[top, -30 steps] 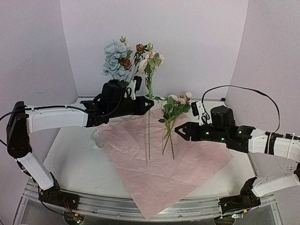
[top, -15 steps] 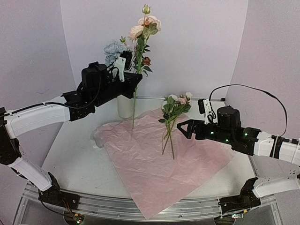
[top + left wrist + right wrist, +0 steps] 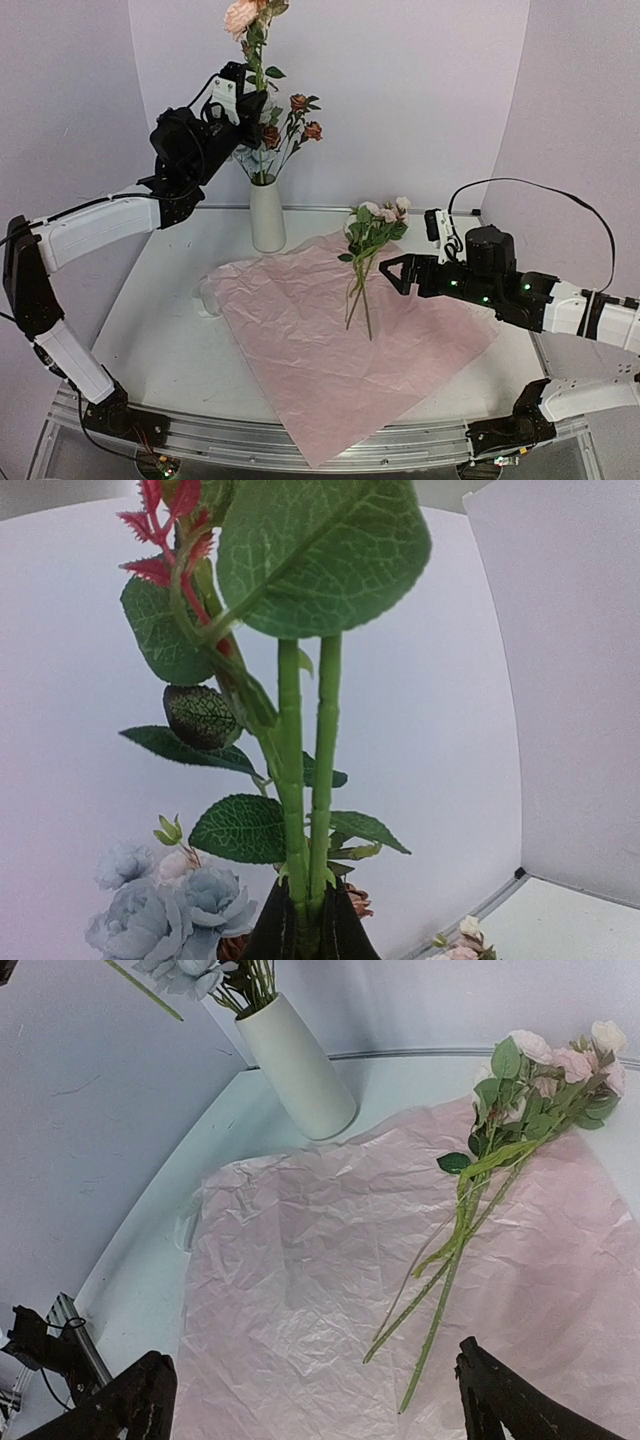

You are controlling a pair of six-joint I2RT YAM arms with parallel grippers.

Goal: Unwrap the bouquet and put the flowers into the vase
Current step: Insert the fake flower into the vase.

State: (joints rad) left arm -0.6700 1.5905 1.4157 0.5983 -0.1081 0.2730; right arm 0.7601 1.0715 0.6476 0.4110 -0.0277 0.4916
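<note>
My left gripper [image 3: 260, 100] is raised high at the back, shut on two green stems [image 3: 305, 780] of the flowers; their pink bloom [image 3: 243, 15] reaches the top edge. Right below stands the off-white vase [image 3: 267, 215], upright, with rust roses [image 3: 303, 110] and blue blooms [image 3: 150, 920] in it. A stem end [image 3: 145, 988] hangs left of the vase's mouth [image 3: 262, 1005]. More flowers [image 3: 372, 232] lie on the flat pink paper [image 3: 340, 350], stems [image 3: 450, 1260] toward me. My right gripper [image 3: 388, 272] hovers just right of them, open and holding nothing. The bouquet lies unwrapped.
A pale crumpled scrap [image 3: 205, 298] lies at the paper's left edge. The paper overhangs the table's front rail [image 3: 200, 425]. Lilac walls [image 3: 400, 90] close in the back and both sides. A black cable [image 3: 520, 190] arches over the right arm.
The left arm has lifted its held flowers up and back to above the vase. The right gripper has drawn slightly right of the lying flowers.
</note>
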